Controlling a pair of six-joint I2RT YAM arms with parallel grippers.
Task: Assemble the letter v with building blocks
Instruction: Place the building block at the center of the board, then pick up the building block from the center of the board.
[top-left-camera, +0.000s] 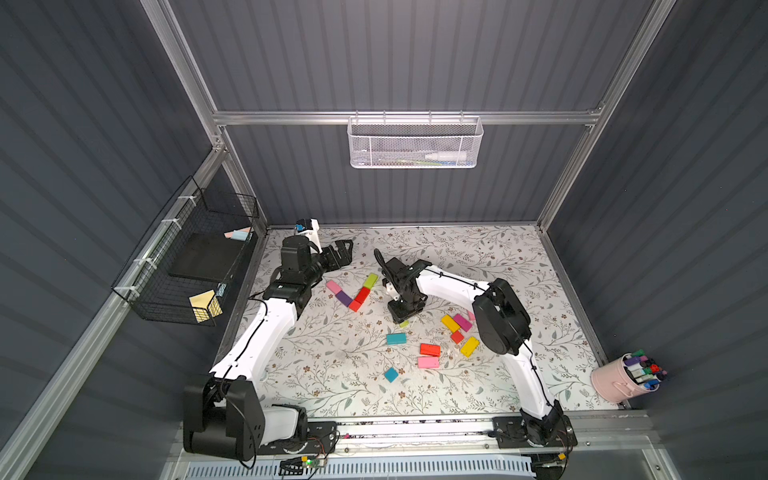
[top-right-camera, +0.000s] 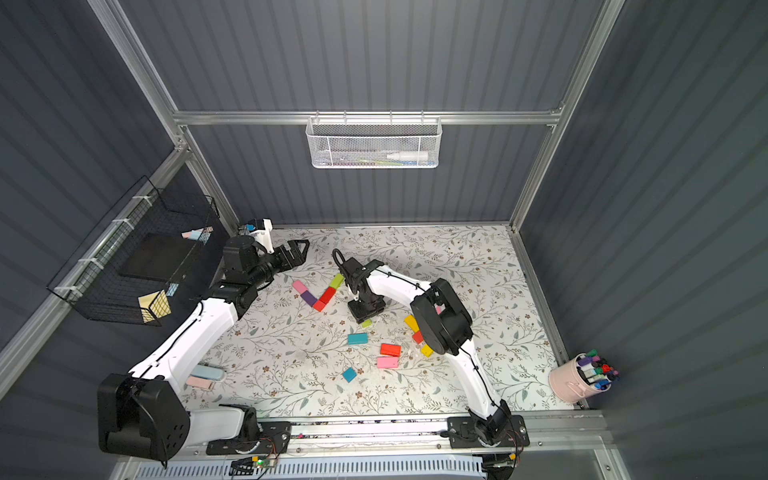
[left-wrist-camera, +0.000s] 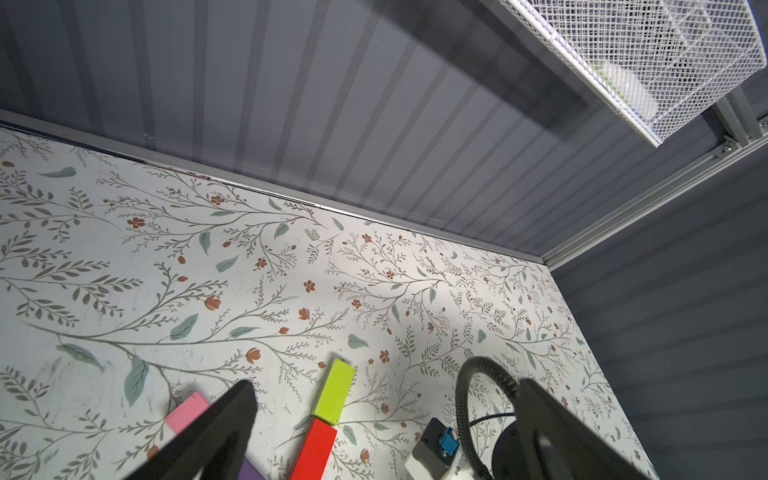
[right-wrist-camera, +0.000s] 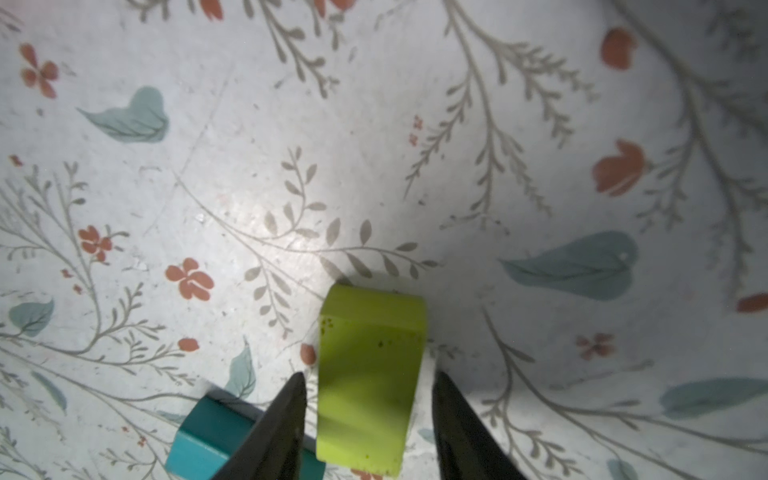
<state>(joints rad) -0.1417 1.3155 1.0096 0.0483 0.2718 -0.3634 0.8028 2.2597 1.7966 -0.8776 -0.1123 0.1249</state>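
Lime block (right-wrist-camera: 372, 332) lies between the right pincer's (right-wrist-camera: 370, 374) parted jaws.

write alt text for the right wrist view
A lime block rests on the floral table between the open jaws of the right end effector, a narrow gap on each side. A teal block sits close by.

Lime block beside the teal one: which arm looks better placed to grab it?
Right, probably: the right gripper straddles the lime block, jaws open either side. The left gripper hangs beyond the half-built V.
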